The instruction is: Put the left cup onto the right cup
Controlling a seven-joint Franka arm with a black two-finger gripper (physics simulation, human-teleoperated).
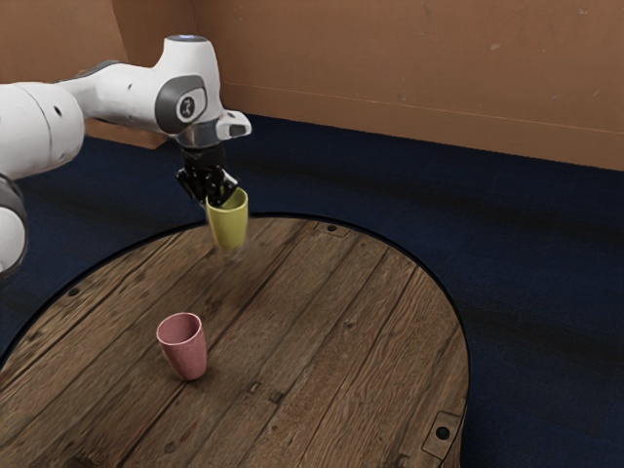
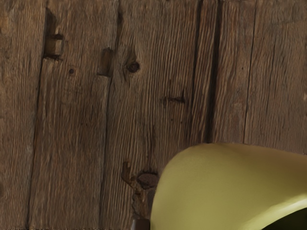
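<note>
Cups: two plain tumblers without handles, each wider at the mouth than at the base.
Pink cup (image 1: 183,343): upright on the planks, mouth up, well below the fingers and toward the exterior view's left of them, touching nothing else.
Yellow-green cup (image 1: 228,222): hangs straight under the fingers, mouth up and slightly tilted. Its base looks clear of the wood, with a faint shadow beneath it.
Arm (image 1: 58,107): white, comes in from the exterior view's left, runs almost level, then bends at the wrist so the hand points down.
Gripper (image 1: 216,195): black, above the far edge of the table (image 1: 331,322).
Fingers: clamped on the yellow-green cup's rim, on the side nearest the arm.
Table: round, made of dark weathered planks, with a blue floor (image 1: 507,234) beyond it.
Exterior view: shows both cups and how far apart they are.
Wrist view: shows the yellow-green cup's (image 2: 230,187) curved wall just under the hand. Beneath it the table's (image 2: 96,120) grain, knots and plank seams are seen at close range.
</note>
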